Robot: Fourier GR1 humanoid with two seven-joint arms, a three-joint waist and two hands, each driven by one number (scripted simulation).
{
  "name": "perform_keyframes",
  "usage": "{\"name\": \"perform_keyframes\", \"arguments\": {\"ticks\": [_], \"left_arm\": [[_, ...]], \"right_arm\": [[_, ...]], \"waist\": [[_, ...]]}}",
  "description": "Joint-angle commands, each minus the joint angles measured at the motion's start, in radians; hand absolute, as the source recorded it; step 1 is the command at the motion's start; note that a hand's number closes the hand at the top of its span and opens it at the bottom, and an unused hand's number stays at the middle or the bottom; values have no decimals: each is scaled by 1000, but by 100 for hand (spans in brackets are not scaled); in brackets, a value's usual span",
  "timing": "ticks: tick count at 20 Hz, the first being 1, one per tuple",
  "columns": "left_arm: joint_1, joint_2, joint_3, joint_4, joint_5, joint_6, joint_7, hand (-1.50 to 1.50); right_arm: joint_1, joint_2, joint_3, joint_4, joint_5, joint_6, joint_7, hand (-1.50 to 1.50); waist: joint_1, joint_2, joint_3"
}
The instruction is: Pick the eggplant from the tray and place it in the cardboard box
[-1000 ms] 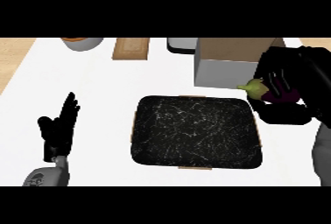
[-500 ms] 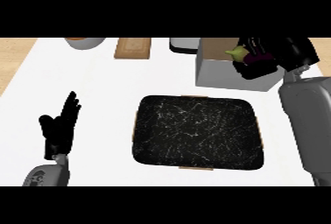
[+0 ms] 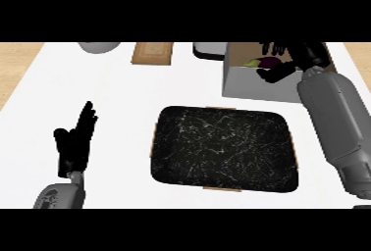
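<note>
head view showed the right hand (image 3: 290, 61) over the open top of the cardboard box (image 3: 250, 81), its fingers open and apart, the eggplant (image 3: 267, 62) released and dropping inside the box behind its near wall, purple body and green stem end showing. the left hand (image 3: 76, 142) rested at the view's lower left, fingers straight and pointing up, holding nothing. the dark tray (image 3: 225, 147) lay on the white counter (image 3: 109, 98) just in front of the box, with nothing on it.

risk from here, as i judged it: little of the eggplant catching on the rim and tipping back outside, as it was already let go below the rim, inside the box; the fingers had already opened.

compared with half a second earlier, the right hand and eggplant had moved further over the box and the eggplant was lower, inside it. the left hand had shifted slightly to the right.
</note>
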Motion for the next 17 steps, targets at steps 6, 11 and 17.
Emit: {"name": "perform_keyframes", "arguments": {"ticks": [6,11,17], "left_arm": [[-52,25,15,-11,12,-16,53,0],[0,8,21,20,14,-13,-27,0],[-36,20,22,28,14,-21,19,0]], "right_arm": [[-90,8,-170,299,-170,-19,-274,-150],[-145,4,-290,317,-330,110,-348,-150],[-147,-118,-407,451,-437,227,-392,-150]], "waist": [[7,10,3],[-6,2,2],[-6,6,2]]}}
